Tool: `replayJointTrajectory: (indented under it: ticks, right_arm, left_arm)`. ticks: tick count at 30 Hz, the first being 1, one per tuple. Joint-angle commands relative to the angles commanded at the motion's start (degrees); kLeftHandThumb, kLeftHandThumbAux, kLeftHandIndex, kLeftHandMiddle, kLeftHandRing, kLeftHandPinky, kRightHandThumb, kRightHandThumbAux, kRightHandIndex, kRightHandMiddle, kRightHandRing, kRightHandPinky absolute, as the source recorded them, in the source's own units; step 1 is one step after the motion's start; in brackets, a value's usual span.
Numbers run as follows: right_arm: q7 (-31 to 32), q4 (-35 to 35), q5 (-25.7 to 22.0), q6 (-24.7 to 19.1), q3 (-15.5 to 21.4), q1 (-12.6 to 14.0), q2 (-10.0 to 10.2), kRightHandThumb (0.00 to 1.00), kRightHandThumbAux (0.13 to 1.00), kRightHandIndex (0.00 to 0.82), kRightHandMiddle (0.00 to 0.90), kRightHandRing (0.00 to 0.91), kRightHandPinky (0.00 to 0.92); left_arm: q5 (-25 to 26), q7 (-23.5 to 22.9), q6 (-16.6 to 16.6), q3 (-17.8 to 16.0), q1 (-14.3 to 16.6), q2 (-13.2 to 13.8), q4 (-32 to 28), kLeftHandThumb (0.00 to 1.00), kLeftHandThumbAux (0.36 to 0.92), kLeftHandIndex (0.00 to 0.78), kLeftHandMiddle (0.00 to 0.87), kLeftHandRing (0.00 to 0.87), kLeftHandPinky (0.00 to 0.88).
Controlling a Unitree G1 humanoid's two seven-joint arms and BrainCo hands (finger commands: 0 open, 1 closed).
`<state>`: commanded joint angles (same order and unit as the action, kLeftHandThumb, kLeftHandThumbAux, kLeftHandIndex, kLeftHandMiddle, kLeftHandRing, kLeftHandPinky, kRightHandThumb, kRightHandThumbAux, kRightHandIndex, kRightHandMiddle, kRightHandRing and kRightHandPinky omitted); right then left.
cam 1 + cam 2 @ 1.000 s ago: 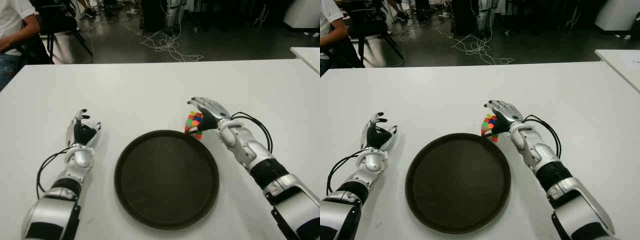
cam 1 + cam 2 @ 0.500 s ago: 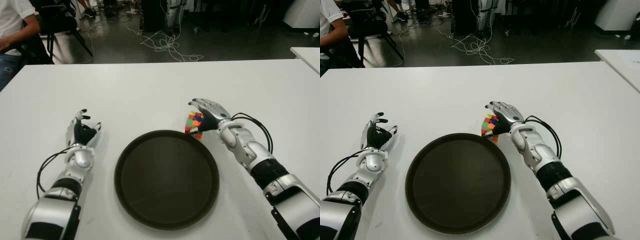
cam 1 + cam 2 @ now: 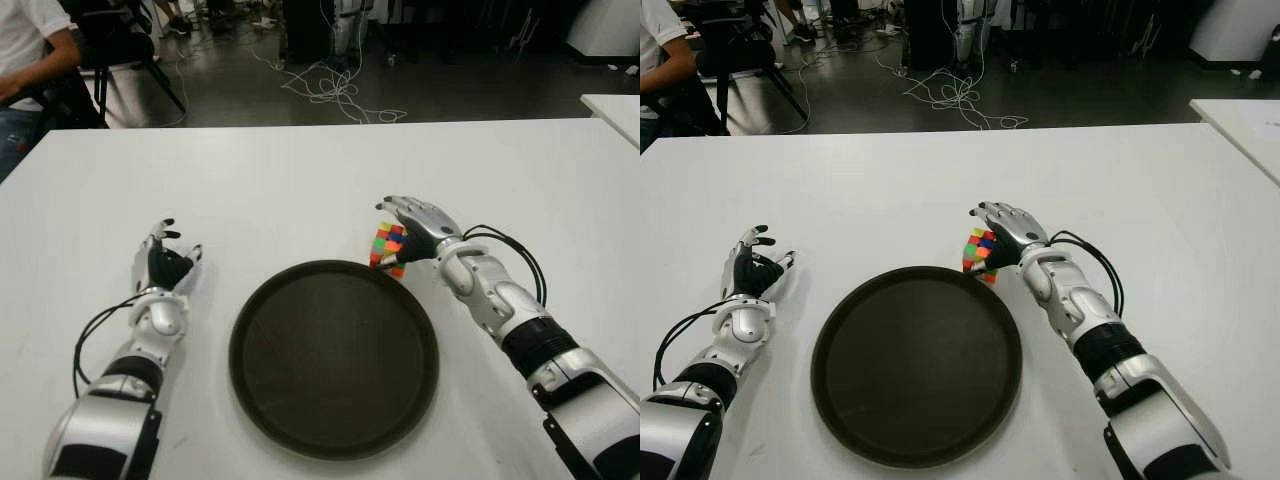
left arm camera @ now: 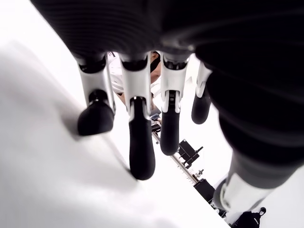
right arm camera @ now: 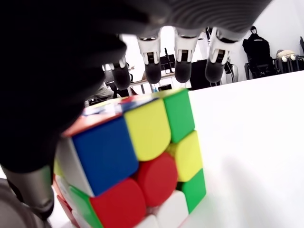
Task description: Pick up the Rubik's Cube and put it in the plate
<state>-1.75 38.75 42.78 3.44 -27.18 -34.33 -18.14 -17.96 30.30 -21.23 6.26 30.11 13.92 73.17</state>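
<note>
I see my right hand (image 3: 415, 225) over the cube (image 3: 388, 248), which sits on the white bench (image 3: 300, 180) just beyond the far right rim of the dark round plate (image 3: 333, 357), touching or nearly touching that rim. In the right wrist view the cube (image 5: 130, 161) fills the space under the palm, with four fingertips (image 5: 183, 71) hanging past its far top edge and not pressing on it, and the thumb down at its near side; the fingers are loosely curved around it, and I cannot tell whether they really clamp it. The cube looks tilted, one corner low against the bench. The plate holds nothing. My left hand (image 3: 165, 262) shows on the bench well to the left of the plate, idle; in its wrist view the fingers (image 4: 141, 142) are relaxed and spread, holding nothing, tips down near the white surface. A seated person (image 3: 30, 60) shows beyond the far left corner of the bench.
</note>
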Motion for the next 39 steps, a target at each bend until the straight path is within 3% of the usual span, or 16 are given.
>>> replayJointTrajectory:
  ticks: [15, 22, 30, 33, 39]
  right_arm:
    - [0.2, 1.0, -0.4, 0.1, -0.1, -0.6, -0.1, 0.002, 0.684, 0.0, 0.0, 0.015, 0.045]
    - [0.3, 1.5, -0.6, 0.4, -0.1, -0.8, -0.1, 0.004, 0.694, 0.0, 0.0, 0.015, 0.049]
    - [0.5, 1.0, -0.8, 0.0, 0.2, -0.6, 0.1, 0.016, 0.692, 0.0, 0.0, 0.011, 0.047]
    - [0.1, 1.7, -0.9, 0.0, 0.1, -0.9, 0.6, 0.007, 0.693, 0.0, 0.0, 0.005, 0.037]
    - [0.0, 2.8, -0.7, 0.5, -0.1, -1.4, 0.7, 0.005, 0.686, 0.0, 0.0, 0.006, 0.03]
  left_arm:
    - [0.3, -0.4, -0.2, -0.2, 0.0, 0.0, 0.3, 0.244, 0.753, 0.189, 0.293, 0.326, 0.354]
    - [0.2, -0.4, 0.4, -0.2, 0.1, 0.0, 0.2, 0.18, 0.74, 0.169, 0.288, 0.32, 0.328]
    - [0.2, -0.2, 0.4, -0.2, 0.1, -0.1, 0.2, 0.202, 0.74, 0.169, 0.294, 0.329, 0.347]
    - [0.4, -0.5, 0.2, -0.3, 0.1, -0.2, 0.2, 0.223, 0.749, 0.173, 0.299, 0.345, 0.392]
    - [0.2, -0.3, 0.2, -0.2, 0.1, -0.2, 0.2, 0.215, 0.748, 0.175, 0.299, 0.344, 0.385]
